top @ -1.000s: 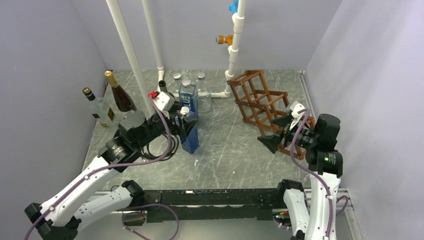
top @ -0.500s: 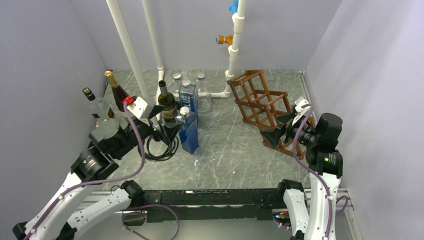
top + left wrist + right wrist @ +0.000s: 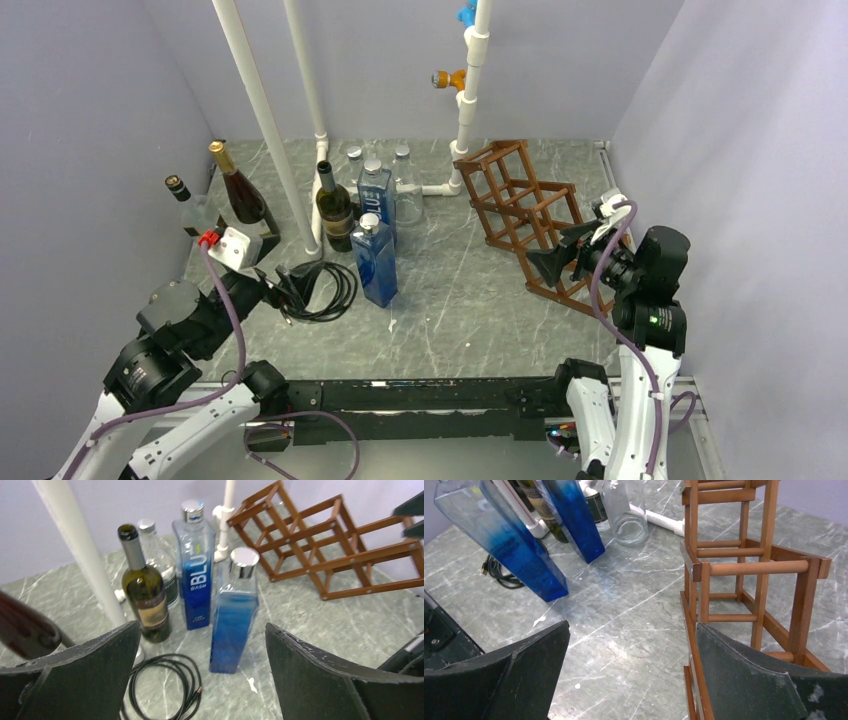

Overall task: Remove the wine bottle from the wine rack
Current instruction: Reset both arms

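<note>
wine bottle: dark green wine bottle (image 3: 335,208) stands upright on the table, just beside the foot of the slanted pipe, well left of the rack
wine rack: reddish-brown wine rack (image 3: 522,215) sits on the right half of the table, set at an angle, its far corner near the foot of the back pipe
right claw: right gripper (image 3: 555,252) wide open and holding nothing, at the rack's near end; the wrist view puts a rack corner between the fingers, contact cannot be told
left claw: left gripper (image 3: 290,290) wide open and holding nothing, high over the cable coil, near-left of the wine bottle
surface: grey marbled table (image 3: 470,300), flat, with white specks
room: pale lilac walls (image 3: 100,150) on 3 sides
edges: rack's right side runs close to the right wall; metal rail (image 3: 400,390) with both arm bases along the near edge
open room: bare strip of table between the nearer blue bottle and the rack, running from the near edge toward the back
pipes: 3 white pipes; slanted pipe (image 3: 262,110), 1 behind it (image 3: 308,80), back pipe (image 3: 470,90) with an orange valve (image 3: 443,78)
in the way: 2 square blue bottles, nearer (image 3: 377,262) and farther (image 3: 375,195), stand between the wine bottle and the rack; clear bottle (image 3: 405,185) behind them
left side: dark bottle with gold foil (image 3: 240,195) and clear bottle with dark cap (image 3: 198,218) near the left wall
floor clutter: black cable coil (image 3: 325,290) lies in front of the wine bottle
</note>
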Motion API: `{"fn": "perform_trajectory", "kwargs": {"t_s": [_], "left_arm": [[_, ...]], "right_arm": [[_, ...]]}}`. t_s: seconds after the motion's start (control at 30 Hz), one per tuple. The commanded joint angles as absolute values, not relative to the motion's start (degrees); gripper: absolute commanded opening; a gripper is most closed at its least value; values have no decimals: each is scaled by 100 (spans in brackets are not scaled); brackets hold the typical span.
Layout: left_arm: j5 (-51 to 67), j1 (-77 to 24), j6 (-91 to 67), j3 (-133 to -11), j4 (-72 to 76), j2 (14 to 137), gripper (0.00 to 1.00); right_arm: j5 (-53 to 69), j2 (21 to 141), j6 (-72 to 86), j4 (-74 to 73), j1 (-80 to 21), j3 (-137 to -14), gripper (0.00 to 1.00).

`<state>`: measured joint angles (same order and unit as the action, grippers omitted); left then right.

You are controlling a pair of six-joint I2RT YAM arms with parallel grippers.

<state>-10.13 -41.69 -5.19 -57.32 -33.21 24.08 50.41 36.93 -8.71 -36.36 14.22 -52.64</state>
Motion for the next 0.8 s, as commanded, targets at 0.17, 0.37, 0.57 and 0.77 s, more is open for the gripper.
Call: {"fn": "perform_trajectory", "kwargs": {"t_s": [0.17,0.37,0.57,0.77], "left_arm": [[-1777,-4139,-554,-5334,-3875,2016,100],[-1873,-4136,-571,-5148,-3824,1856,100],[-1891,-4140,-558,-5089,-3850,1857,100],[-1937,-4139,-523,-5057,-3795,1812,99]], "right_arm": [[4412,3455,122,-3182,1549,-5366,100],[4053,3390,467,-3216,1641,-5522,100],[3731,3316,691,-3243,1666,-5537,100],[3653,3313,678,-3226,1695,-5526,100]]}}
